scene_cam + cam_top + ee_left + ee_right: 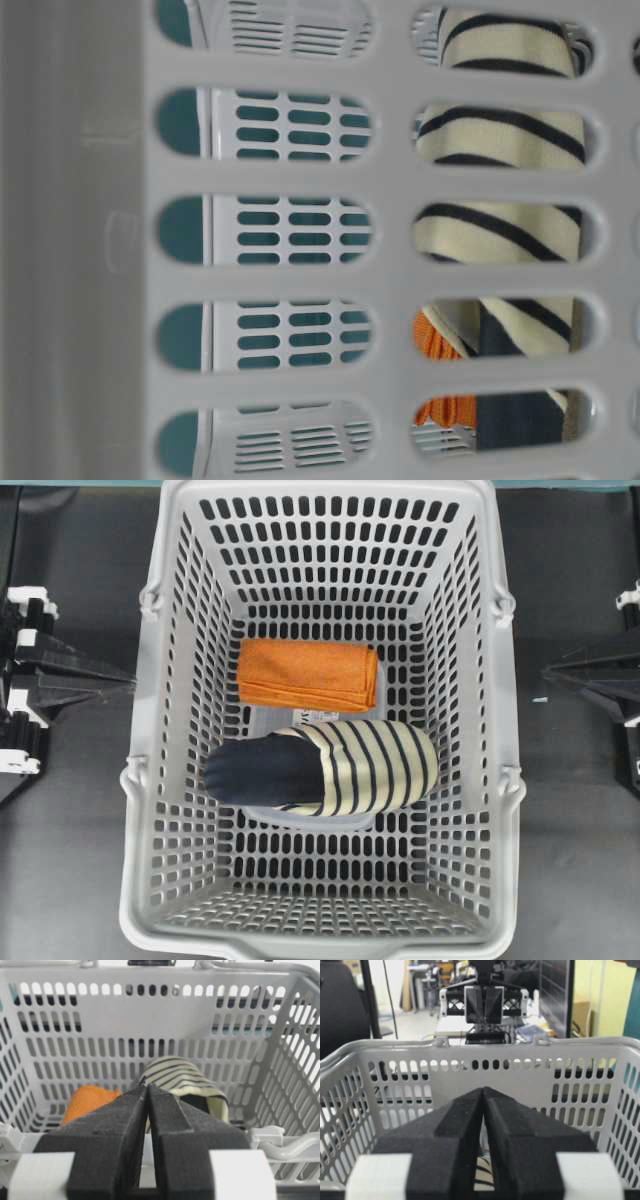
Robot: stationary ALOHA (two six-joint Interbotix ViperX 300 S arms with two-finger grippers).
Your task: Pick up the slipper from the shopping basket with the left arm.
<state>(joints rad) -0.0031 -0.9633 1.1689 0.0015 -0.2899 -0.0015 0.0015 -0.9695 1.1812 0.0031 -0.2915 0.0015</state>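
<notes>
Closest to our left wrist lens, the black foam-padded left gripper point(146, 1091) is pinched closed, empty; right gripper point(483, 1094) likewise. We see the cream navy-striped slipper point(325, 766) centre frame on a clear plastic container on the light-grey perforated plastic basket point(150, 780) floor, close to a folded orange cloth point(306, 673) above it.

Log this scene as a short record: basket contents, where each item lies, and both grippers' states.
container: basket, grey, slotted walls and floor
item 1: slipper, striped cream upper, navy heel end toward the left wall in the overhead view, lying on a clear plastic container
item 2: orange cloth, folded, beside the slipper on the far side
left gripper: shut, empty, outside the basket, pointing at the slipper
right gripper: shut, empty, outside the opposite wall
task status: slipper not yet picked up
</notes>
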